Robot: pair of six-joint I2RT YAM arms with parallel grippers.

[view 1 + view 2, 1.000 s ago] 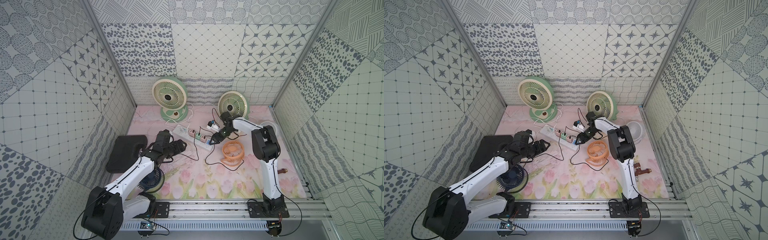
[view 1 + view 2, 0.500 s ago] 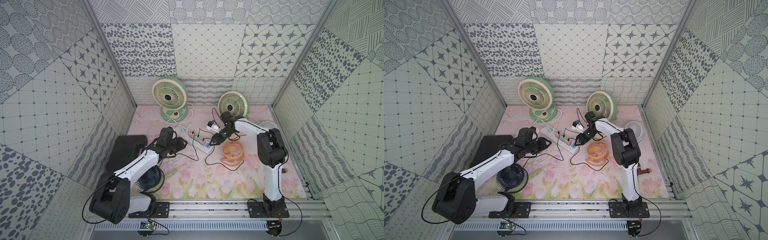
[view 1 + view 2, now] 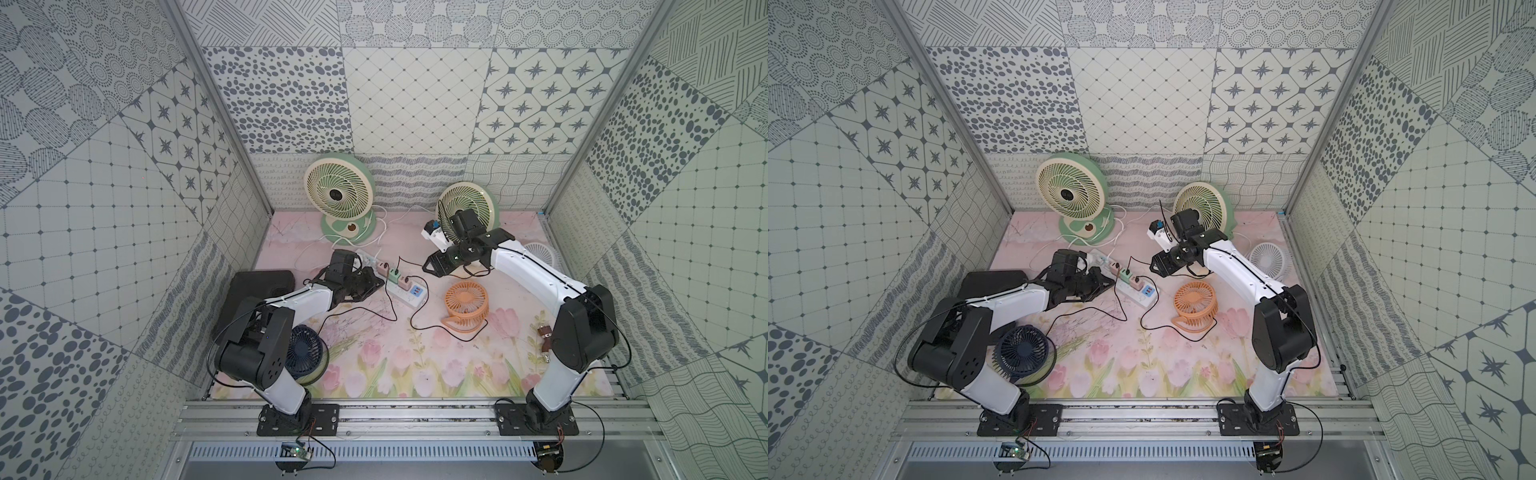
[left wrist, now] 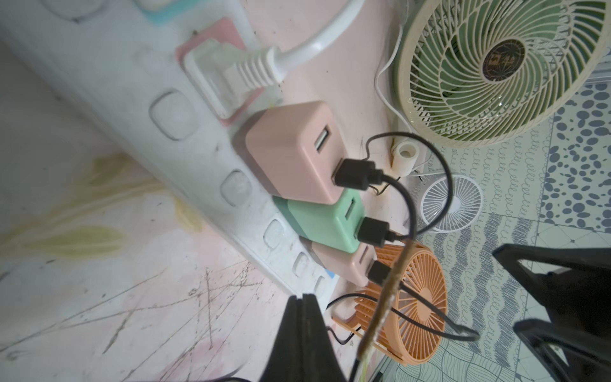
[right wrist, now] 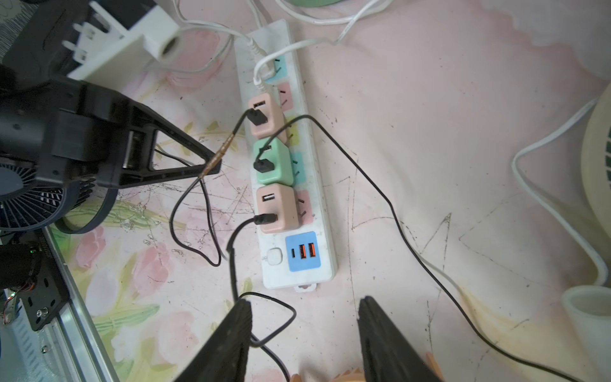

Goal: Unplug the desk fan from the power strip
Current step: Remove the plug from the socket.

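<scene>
The white power strip lies diagonally on the flowered mat, with several desk fans around it. Two pink USB adapters and a green one sit in its sockets, each with a black cable. My left gripper is shut beside the strip. In the left wrist view nothing shows between its fingers. The far pink adapter's cable, brown-wrapped there, crosses its tip. My right gripper hangs open above the strip's switch end, holding nothing.
An orange fan lies near the strip and a navy fan sits under my left arm. Two green fans stand at the back, a white one at the right. A black pad lies at the left.
My left gripper has gone from open to shut and reached closer to the strip. My right gripper has drawn slightly away from the strip and stayed open.
</scene>
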